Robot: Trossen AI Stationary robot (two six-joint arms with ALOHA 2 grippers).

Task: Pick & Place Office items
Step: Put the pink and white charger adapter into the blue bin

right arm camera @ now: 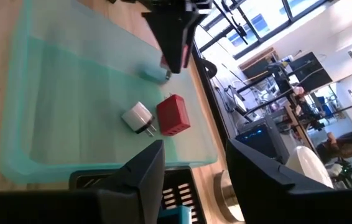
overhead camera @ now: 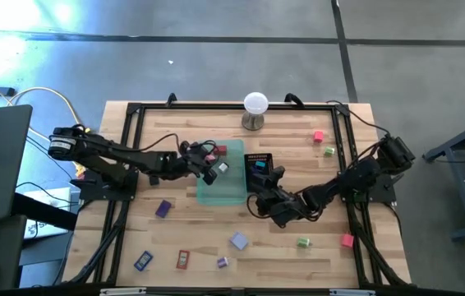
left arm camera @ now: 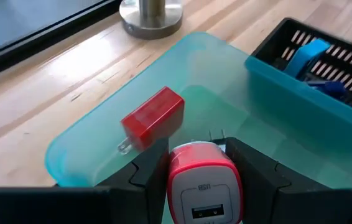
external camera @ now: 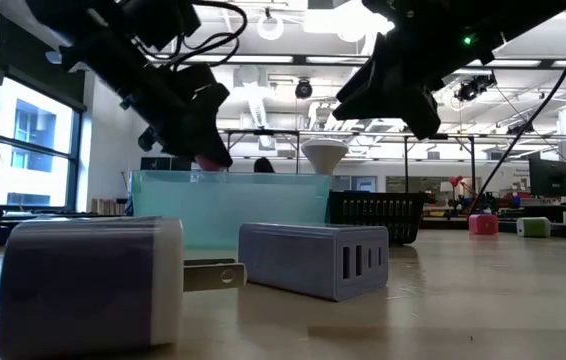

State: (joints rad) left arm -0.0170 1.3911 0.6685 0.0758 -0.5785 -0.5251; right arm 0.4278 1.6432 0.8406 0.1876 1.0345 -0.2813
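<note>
Starting at the bench's left edge, the left arm reaches inward over the wooden top, and the left gripper (overhead camera: 209, 161) hangs above the left rim of the translucent green tray (overhead camera: 231, 194). Its fingers (left arm camera: 258, 173) are clenched on a pink-and-white charger (left arm camera: 201, 185), held over the tray's floor. Below it inside the tray lie a red charger (left arm camera: 154, 117) and a small white plug block (right arm camera: 138, 116), just beside each other.

Loose office items sit nearer the front-left corner: a purple block (overhead camera: 163, 208), a blue one (overhead camera: 143, 261), a red flat piece (overhead camera: 183, 259) and a small purple bit (overhead camera: 223, 262). A lavender charger (overhead camera: 239, 240) lies toward the front middle; at table height it stands just in front of the tray.

At the bench's far edge, centred, stands the white ball on a metal stand (overhead camera: 255, 109).

Touching the tray's right side is the black mesh tray (overhead camera: 261, 161), with a blue item (left arm camera: 310, 53) inside. The right gripper (overhead camera: 269, 200) hovers at the mesh tray's front edge, jaws apart and empty.

Toward the right edge lie a pink cube (overhead camera: 319, 136) and a green cube (overhead camera: 329, 151) near the far corner, a green piece (overhead camera: 303, 242) and a pink piece (overhead camera: 347, 240) nearer the front.
</note>
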